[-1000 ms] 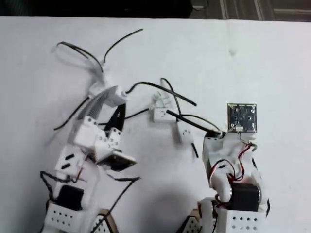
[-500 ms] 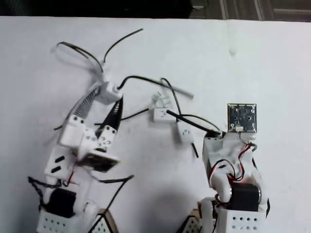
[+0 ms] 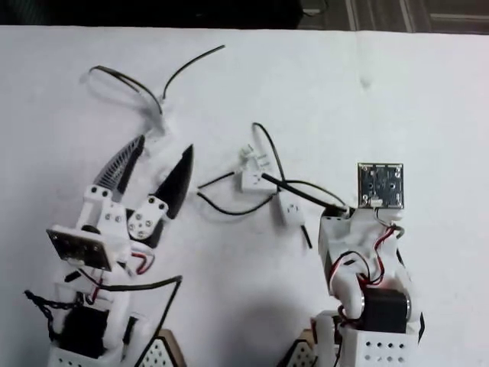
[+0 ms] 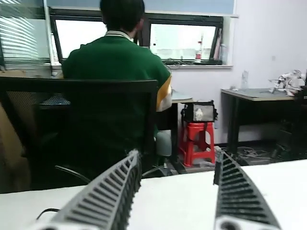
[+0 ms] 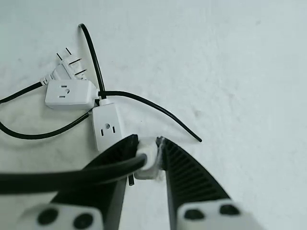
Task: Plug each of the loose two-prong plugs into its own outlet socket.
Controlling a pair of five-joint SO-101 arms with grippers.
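The right gripper (image 5: pixel 147 142) is clamped on a white plug (image 5: pixel 147 162). The held plug's black cord (image 5: pixel 57 178) runs back alongside one finger, and its prongs are hidden. The gripper sits just beside the near socket (image 5: pixel 106 127), 1 of 2 white outlet sockets lying close together around the middle of the tabletop (image 3: pixel 382 92). The far socket (image 5: pixel 68 94) lies crosswise to it, and both show their slots facing up. A loose 2-prong plug (image 5: pixel 64 72) lies right against the far socket's far side, with its bare prongs pointing away from the sockets. Black cords curl around all 3.

The left gripper (image 3: pixel 164 145) stands spread wide with nothing between its fingers. It is toward the tabletop's left edge, well apart from the sockets. In the left wrist view its ribbed fingers (image 4: pixel 108 196) point out over the far edge. In the high view, just beyond its tips lies a small white connector (image 3: pixel 157 122) on looping black cords. Whether it is a plug or a socket cannot be told.
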